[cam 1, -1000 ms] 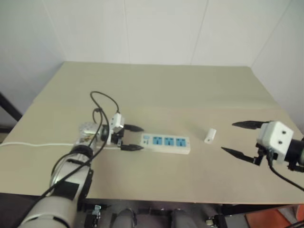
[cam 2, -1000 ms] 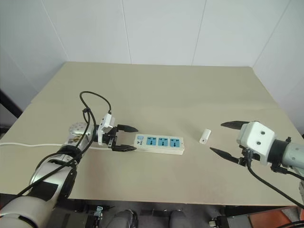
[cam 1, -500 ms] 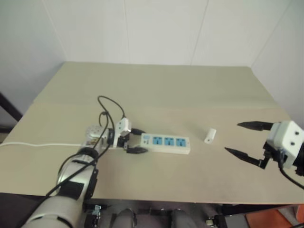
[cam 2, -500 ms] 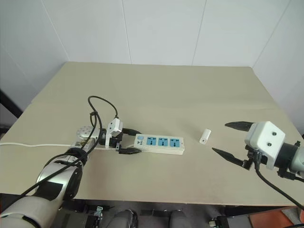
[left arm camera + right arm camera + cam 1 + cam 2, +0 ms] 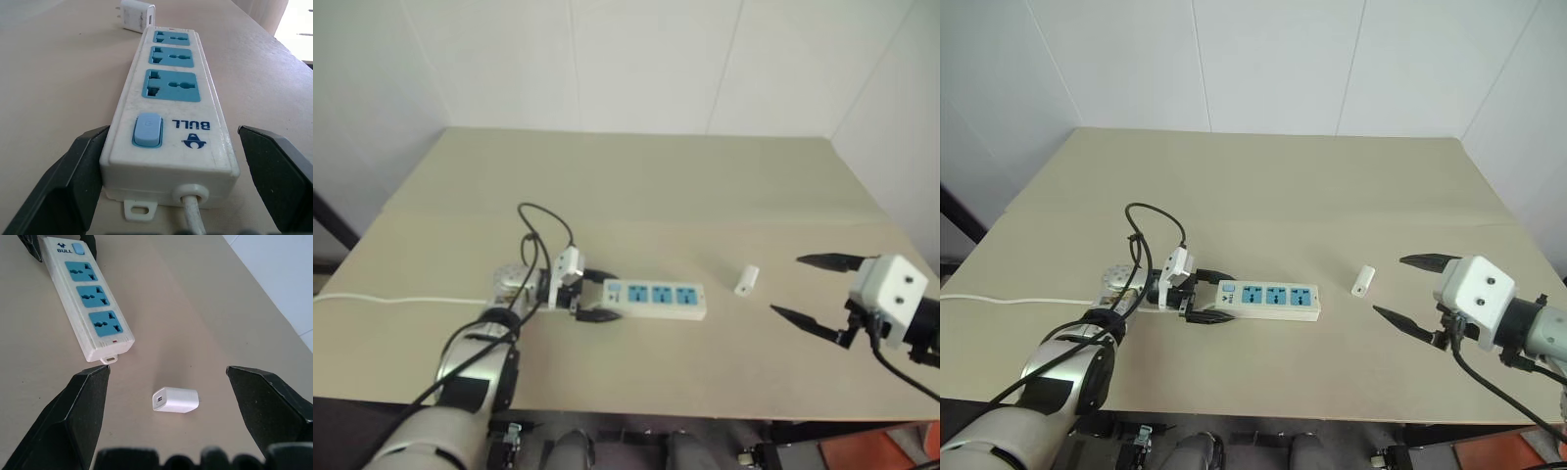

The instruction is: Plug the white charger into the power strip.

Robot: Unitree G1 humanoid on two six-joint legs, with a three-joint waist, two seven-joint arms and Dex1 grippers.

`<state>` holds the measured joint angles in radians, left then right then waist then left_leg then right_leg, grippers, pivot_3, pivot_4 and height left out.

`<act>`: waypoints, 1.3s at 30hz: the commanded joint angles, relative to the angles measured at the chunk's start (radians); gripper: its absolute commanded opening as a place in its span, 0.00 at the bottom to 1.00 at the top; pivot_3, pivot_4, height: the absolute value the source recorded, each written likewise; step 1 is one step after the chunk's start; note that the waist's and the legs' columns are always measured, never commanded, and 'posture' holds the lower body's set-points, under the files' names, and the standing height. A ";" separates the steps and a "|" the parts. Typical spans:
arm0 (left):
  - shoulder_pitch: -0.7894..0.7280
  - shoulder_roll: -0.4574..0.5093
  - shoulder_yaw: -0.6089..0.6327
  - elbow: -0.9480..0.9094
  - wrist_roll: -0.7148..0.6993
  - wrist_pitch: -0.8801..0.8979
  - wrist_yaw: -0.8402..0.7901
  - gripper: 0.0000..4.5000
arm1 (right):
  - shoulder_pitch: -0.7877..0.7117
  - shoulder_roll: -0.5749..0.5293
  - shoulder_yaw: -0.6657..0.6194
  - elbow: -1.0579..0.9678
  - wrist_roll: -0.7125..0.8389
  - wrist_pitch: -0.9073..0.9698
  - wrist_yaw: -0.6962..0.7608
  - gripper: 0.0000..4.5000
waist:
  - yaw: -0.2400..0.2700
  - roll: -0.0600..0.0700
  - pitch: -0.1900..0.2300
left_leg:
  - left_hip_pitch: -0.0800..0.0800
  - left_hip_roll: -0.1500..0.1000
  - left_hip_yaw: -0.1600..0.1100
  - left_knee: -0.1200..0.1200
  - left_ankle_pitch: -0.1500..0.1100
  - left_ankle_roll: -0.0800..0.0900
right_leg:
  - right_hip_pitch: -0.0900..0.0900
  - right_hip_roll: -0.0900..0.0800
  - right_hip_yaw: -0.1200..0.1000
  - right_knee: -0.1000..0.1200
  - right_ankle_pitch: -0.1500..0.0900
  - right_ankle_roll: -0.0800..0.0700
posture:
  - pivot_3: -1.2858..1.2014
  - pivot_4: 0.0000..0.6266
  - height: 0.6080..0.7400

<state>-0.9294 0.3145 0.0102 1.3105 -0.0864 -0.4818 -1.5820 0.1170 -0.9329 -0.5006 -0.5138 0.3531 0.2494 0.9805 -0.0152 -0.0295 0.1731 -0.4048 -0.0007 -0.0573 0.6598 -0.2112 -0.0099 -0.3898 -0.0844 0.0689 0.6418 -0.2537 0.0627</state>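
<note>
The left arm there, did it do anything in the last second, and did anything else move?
The left gripper slid along the table toward the power strip until its open fingers came to stand on either side of the strip's switch end; it has not closed on it. The strip and the white charger lie where they were, apart. The right gripper wavered slightly and hangs open beside the charger.

Thin white cord (image 5: 401, 299) running off the left picture edge, far end unseen. Prongs of small white rounded charger block (image 5: 137, 15) in sight in the left wrist view. Socket holes on long white power strip (image 5: 654, 297) too small to make out from the head.
</note>
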 commanded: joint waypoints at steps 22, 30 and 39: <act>0.049 -0.033 0.003 -0.009 0.058 -0.053 0.051 0.73 | -0.005 -0.071 -0.052 -0.002 0.152 0.157 0.082 1.00 | 0.005 0.002 -0.002 | 0.002 0.000 0.000 0.000 0.000 0.000 | 0.002 0.000 0.000 0.000 0.000 0.000 | 0.52 0.24 1.00; 0.035 -0.018 -0.044 -0.017 0.098 -0.079 0.010 0.73 | -0.067 -0.116 0.036 0.109 0.100 0.065 0.157 1.00 | 0.004 0.002 -0.003 | 0.002 0.000 0.000 0.000 0.000 0.000 | 0.003 0.000 0.000 0.000 -0.001 0.002 | 0.52 0.24 1.00; 0.012 -0.018 -0.038 -0.036 0.090 -0.073 0.001 0.73 | -0.502 -0.167 0.404 0.552 -0.126 -0.515 0.469 1.00 | 0.000 0.003 -0.003 | 0.003 0.000 0.001 0.000 0.000 0.000 | 0.002 0.000 0.000 0.000 -0.004 0.008 | 0.52 0.24 1.00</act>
<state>-0.9181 0.3055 0.0023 1.2780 -0.0330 -0.5603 -1.5670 -0.3197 -1.0922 -0.1366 -0.0300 0.2570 -0.1483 1.3835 -0.0156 -0.0265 0.1698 -0.4029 -0.0009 -0.0569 0.6601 -0.2112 -0.0100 -0.3878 -0.0845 0.0689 0.6416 -0.2578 0.0703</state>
